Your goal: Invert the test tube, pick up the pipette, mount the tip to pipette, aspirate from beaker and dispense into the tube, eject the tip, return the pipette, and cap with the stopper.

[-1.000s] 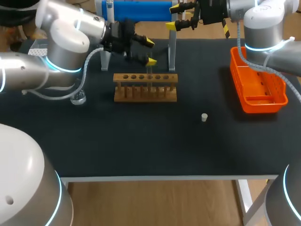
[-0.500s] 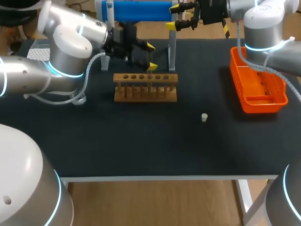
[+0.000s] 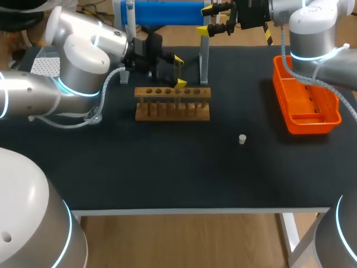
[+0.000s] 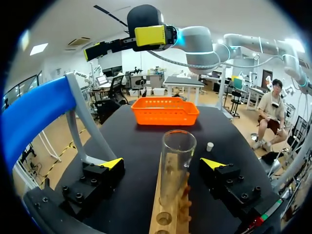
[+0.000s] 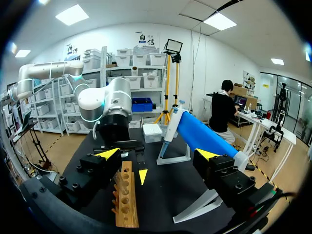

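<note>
One test tube (image 4: 177, 163) upright in rack (image 4: 164, 220), between spread fingers of left gripper (image 4: 163, 164).

A lab: test-tube rack (image 3: 172, 109) and pipette stand (image 3: 167, 12).

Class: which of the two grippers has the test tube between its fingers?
The left gripper: the test tube stands in the wooden rack between its open fingers. The right gripper is empty, away from the rack.

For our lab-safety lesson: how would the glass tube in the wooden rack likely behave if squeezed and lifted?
Clear and thin-walled, the tube looks fragile and probably slippery. Narrow and round, it would likely roll if laid on the table.
</note>
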`<state>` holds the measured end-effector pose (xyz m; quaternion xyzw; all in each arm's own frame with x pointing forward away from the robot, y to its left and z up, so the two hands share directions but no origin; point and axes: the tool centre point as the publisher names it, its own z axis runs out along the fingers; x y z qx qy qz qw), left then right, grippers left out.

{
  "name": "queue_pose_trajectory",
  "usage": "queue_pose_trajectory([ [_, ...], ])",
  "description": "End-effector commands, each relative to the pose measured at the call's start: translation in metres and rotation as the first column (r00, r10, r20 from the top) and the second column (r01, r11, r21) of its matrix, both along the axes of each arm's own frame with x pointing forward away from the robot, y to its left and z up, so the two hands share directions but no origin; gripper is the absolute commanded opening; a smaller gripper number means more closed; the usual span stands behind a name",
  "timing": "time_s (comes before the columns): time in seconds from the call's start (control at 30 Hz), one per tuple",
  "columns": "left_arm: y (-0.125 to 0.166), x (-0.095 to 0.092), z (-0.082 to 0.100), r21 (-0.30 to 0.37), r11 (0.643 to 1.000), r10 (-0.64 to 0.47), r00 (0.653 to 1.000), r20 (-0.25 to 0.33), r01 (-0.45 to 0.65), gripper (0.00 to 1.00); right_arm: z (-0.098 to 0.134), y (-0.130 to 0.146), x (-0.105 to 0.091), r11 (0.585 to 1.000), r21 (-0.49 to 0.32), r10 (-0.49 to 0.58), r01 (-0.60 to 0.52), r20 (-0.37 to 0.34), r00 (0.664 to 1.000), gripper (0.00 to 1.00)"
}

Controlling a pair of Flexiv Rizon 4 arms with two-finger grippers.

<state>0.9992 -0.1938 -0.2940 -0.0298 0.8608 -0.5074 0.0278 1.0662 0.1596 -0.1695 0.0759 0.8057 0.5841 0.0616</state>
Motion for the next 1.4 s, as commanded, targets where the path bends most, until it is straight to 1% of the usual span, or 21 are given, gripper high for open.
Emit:
queue_pose_trajectory([
  [0.03,0.0005,-0.0024,0.0002,0.0,1.0,0.0,1.0,0.007,0.0,1.0,0.0006,-0.0009,0.0006,1.0,-0.002,0.003,-0.003,-0.002,1.0,1.0],
  [0.3,0.0005,-0.0046,0.0015,0.005,1.0,0.003,1.0,0.028,-0.003,1.0,0.0006,-0.0009,0.0006,1.0,-0.002,0.003,-0.003,-0.002,1.0,1.0],
  [0.33,0.0006,-0.0048,0.002,0.006,1.0,-0.001,0.999,0.043,0.0,1.0,0.0006,-0.0009,0.0006,1.0,-0.002,0.003,-0.003,-0.002,1.0,1.0],
  [0.57,0.0003,-0.0073,0.0045,0.003,1.0,0.0,0.998,0.068,0.0,1.0,0.0006,-0.0009,0.0006,1.0,-0.002,0.003,-0.003,-0.002,1.0,1.0],
  [0.73,0.0015,-0.0101,0.0055,0.0,1.0,0.008,0.995,0.096,-0.008,1.0,0.0006,-0.0009,0.0006,1.0,-0.002,0.003,-0.003,-0.002,1.0,1.0],
  [1.4,0.0015,-0.0101,0.0055,0.0,1.0,0.008,0.995,0.096,-0.008,1.0,0.0006,-0.0009,0.0006,1.0,-0.002,0.003,-0.003,-0.002,1.0,1.0],
])
